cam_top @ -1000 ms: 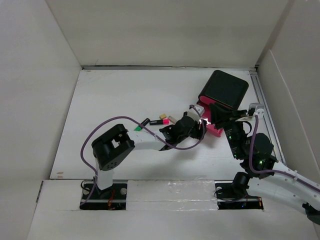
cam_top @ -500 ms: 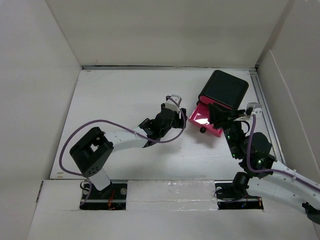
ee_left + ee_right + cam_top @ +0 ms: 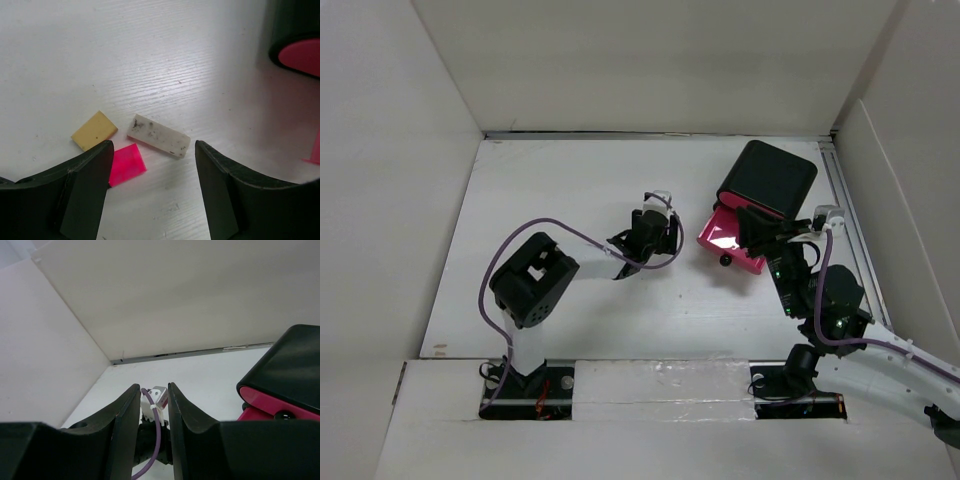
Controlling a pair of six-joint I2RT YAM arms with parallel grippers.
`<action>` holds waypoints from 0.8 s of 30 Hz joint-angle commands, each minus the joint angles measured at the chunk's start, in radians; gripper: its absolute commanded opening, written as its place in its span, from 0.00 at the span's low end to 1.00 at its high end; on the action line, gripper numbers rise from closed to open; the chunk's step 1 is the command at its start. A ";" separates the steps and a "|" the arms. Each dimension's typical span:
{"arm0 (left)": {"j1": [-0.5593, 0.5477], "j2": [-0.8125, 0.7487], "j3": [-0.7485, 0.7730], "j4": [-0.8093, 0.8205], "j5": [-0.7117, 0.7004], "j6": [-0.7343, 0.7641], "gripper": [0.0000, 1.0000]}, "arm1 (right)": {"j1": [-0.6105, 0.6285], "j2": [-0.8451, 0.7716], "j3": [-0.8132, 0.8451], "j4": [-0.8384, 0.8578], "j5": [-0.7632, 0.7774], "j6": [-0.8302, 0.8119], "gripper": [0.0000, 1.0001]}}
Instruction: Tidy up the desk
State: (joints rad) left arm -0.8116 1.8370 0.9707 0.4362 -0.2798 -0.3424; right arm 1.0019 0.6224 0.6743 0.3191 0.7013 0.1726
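The left pincer point(image 3: 150, 200) is poised, spread and empty, over the white surface point(image 3: 150, 50) directly beneath it. Just ahead of its tips lie a smudged white eraser point(image 3: 158, 136), a yellow slab point(image 3: 94, 130) and a pink square point(image 3: 126, 164) (all loose). The right pincer point(image 3: 153, 390), slightly parted and empty, sits left of the open pink drawer point(image 3: 730, 235). The step in hand looks like collecting the eraser. Next the pincer should descend and close squarely across it.

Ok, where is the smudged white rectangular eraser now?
Left wrist view, centre: the eraser lies on the white desk, just right of a yellow tile and a pink tile.
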 commanded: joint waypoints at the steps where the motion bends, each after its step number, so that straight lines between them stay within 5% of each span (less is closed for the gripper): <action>1: 0.009 0.013 0.054 0.001 -0.001 -0.003 0.61 | -0.002 -0.003 0.036 0.029 -0.014 -0.004 0.35; 14: 0.019 0.088 0.114 -0.040 0.053 0.016 0.61 | -0.002 0.014 0.038 0.035 -0.010 -0.005 0.35; 24: 0.019 0.133 0.157 -0.090 0.037 0.033 0.74 | -0.002 0.003 0.036 0.034 -0.010 -0.007 0.35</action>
State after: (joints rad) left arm -0.7963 1.9617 1.0946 0.3740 -0.2386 -0.3206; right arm 1.0019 0.6353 0.6743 0.3195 0.6991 0.1726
